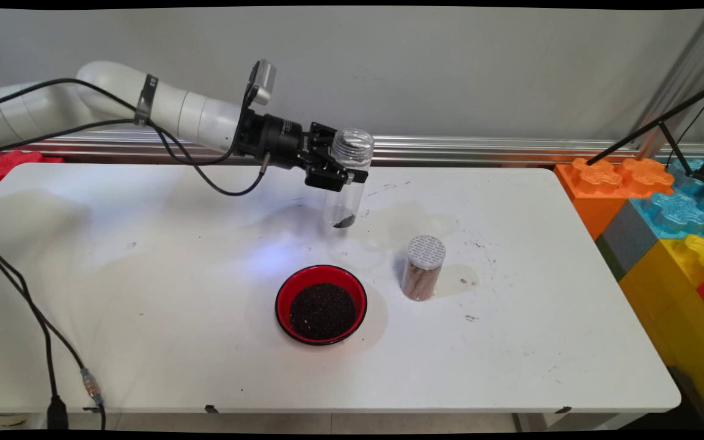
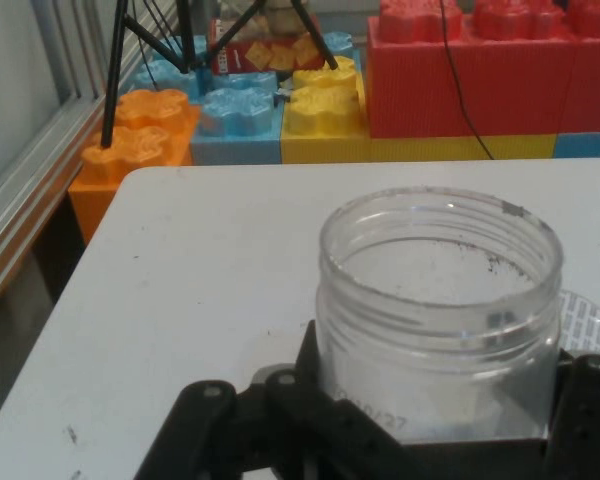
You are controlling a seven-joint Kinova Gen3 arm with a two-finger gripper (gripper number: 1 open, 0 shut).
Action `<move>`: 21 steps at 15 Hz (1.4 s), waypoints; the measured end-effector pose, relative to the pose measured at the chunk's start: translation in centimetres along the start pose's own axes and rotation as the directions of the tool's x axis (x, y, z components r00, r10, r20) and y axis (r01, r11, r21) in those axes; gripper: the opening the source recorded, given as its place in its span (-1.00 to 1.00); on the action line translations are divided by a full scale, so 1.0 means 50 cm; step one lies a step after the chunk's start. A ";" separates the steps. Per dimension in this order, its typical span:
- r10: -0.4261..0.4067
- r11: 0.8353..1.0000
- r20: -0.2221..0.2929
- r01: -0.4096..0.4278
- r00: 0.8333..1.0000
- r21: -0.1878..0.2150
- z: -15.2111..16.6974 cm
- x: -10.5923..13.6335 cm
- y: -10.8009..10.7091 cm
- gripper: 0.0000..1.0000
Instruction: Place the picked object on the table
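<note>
While my gripper [image 1: 344,166] is clamped round the upper body of a clear jar [image 1: 347,177], the jar hangs above the table [image 1: 144,293], roughly upright w/ open mouth up, maybe a slight lean. Lid off. A small dark heap of grains sits at the jar's bottom; the rest is see-through and nearly empty. In the hand view the jar [image 2: 440,310] fills the lower centre, rim toward the camera, a few dark specks stuck to the inner wall, my black linkage closed against its sides.

Key relation: the red bowl [image 1: 321,304] lies on the table toward the near edge from the jar, and lower. It's not under the jar; there's bare table between. Bowl is red inside and loaded w/ dark grains, same look as the residue in my jar.

Second jar [image 1: 423,269] stands upright on the table just right of the bowl, apart from it, white perforated cap on, brownish contents. It's near side and right of the jar I hold; not touching.

Long axis of held jar: approx vertical. My arm comes in from the left, wrist about horizontal, so I grip the jar side-on.

Beyond the table's right end: big toy blocks [image 1: 670,214], orange, blue, yellow. A tripod leg [image 1: 651,128] stands over them.
</note>
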 end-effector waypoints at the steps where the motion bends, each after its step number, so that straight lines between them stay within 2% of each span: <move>1: -0.004 1.000 -0.004 0.004 1.000 0.002 -0.001 -0.007 0.002 -1.00; 21: -0.014 0.999 -0.049 0.016 0.999 0.029 0.016 -0.078 0.015 -1.00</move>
